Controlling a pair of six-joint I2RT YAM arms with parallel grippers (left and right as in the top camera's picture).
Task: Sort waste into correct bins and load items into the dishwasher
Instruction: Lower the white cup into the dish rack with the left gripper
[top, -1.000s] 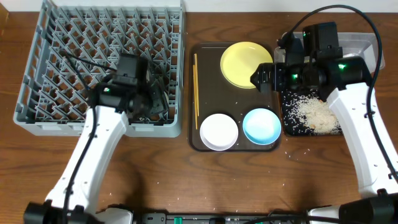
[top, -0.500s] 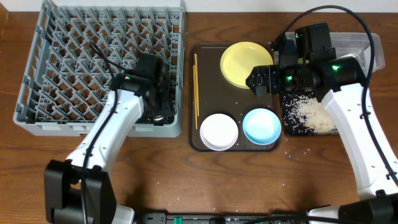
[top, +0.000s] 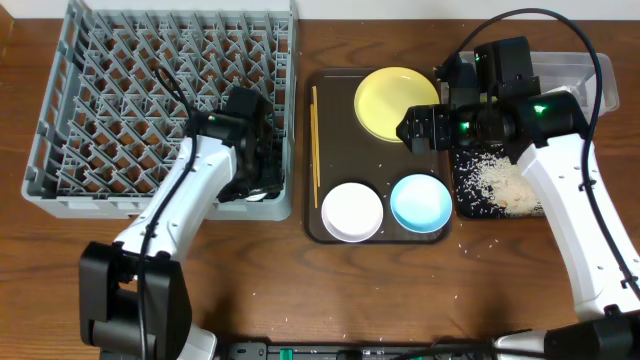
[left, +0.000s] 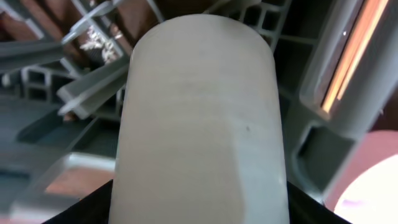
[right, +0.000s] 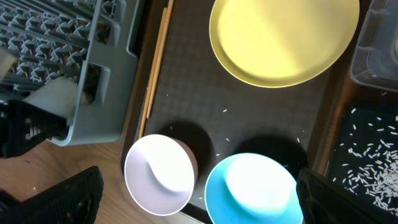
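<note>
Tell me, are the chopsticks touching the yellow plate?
Apart. The right wrist view shows a wide strip of bare brown tray between the chopsticks and the yellow plate.

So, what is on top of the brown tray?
On the brown tray lie a yellow plate, a white bowl, a blue bowl and chopsticks along its left edge. The right gripper hangs over the plate's right side, so the tray beneath it is hidden.
</note>
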